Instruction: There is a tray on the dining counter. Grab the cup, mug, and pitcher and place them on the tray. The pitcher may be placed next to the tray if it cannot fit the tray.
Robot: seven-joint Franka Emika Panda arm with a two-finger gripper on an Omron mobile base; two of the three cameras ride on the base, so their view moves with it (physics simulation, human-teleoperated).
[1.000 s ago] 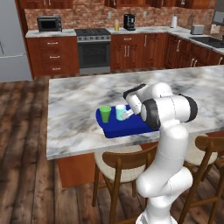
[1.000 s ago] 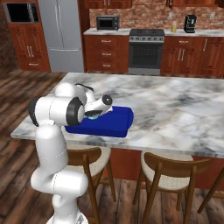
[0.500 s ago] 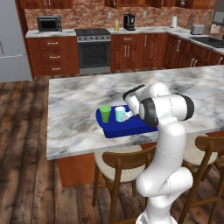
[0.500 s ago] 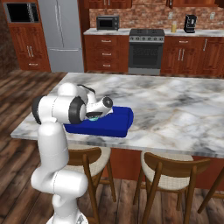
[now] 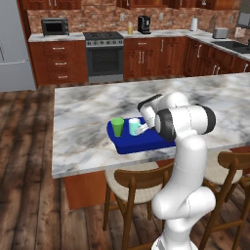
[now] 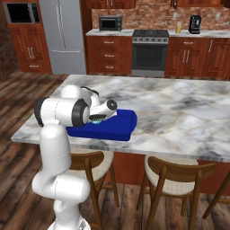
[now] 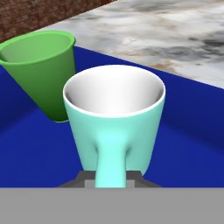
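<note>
The blue tray [image 5: 149, 141] [image 6: 122, 127] [image 7: 35, 148] lies on the dining counter [image 5: 83, 127] [image 6: 179, 112] near its front edge. The green cup [image 5: 117, 127] [image 7: 41, 70] stands upright on the tray's left part. Right beside it the teal mug [image 5: 134, 126] [image 6: 95, 120] [image 7: 114, 113] stands upright on the tray. My gripper [image 5: 142, 129] [image 6: 98, 118] [image 7: 111, 177] is low over the tray, shut on the mug's handle. A small yellow-orange container stands on the far worktop.
Wooden stools [image 5: 132, 188] [image 6: 177, 173] stand along the counter's near side under my arm. A coffee machine [image 5: 143, 24] [image 6: 194, 24], a stove [image 5: 104, 54] and a toaster oven [image 5: 54, 27] line the back wall. Bare marble stretches right of the tray.
</note>
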